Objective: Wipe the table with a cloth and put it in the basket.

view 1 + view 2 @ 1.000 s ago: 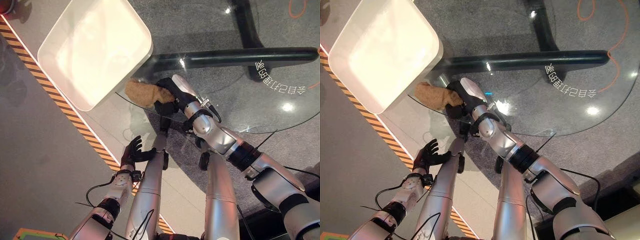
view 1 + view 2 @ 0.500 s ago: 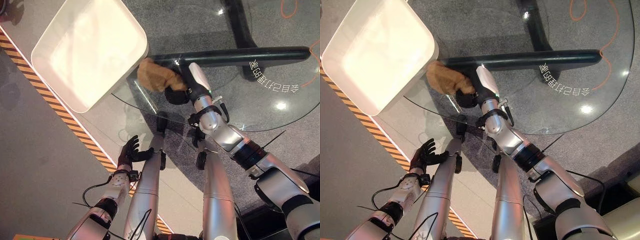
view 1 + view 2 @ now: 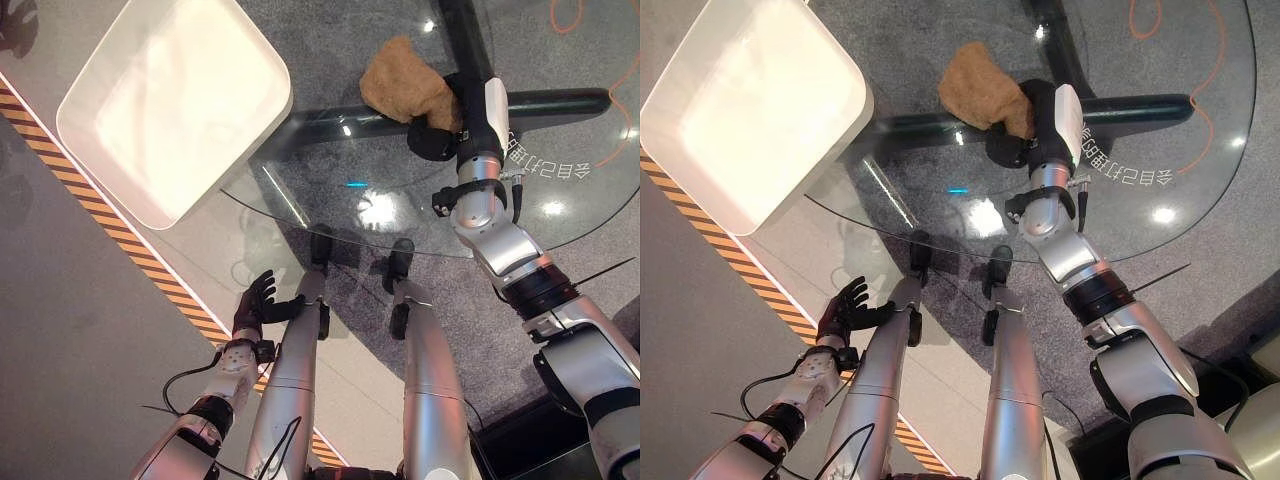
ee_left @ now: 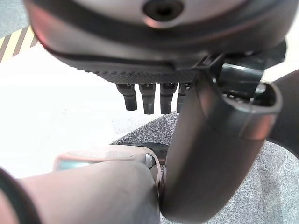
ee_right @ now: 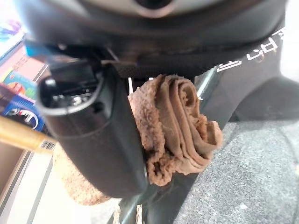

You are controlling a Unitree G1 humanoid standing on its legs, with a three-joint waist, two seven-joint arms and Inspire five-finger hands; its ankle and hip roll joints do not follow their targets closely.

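Note:
A brown cloth (image 3: 402,84) lies bunched on the round glass table (image 3: 560,200), toward its far side. My right hand (image 3: 440,130) is shut on the cloth's near edge; in the right wrist view the folded cloth (image 5: 180,126) is pinched against the thumb (image 5: 105,135). The white basket (image 3: 175,100) stands at the far left, beside the table's rim. My left hand (image 3: 255,305) hangs low at the near left, off the table, fingers relaxed and holding nothing; its fingers (image 4: 147,95) show straight in the left wrist view.
Through the glass I see the table's dark cross-shaped base (image 3: 540,100) and grey carpet. A yellow-and-black striped line (image 3: 120,235) runs across the floor on the left. An orange line is printed on the glass at the far right.
My right hand has dragged the cloth from the table's left rim by the basket across the glass toward the far middle. The left hand has stayed where it was.

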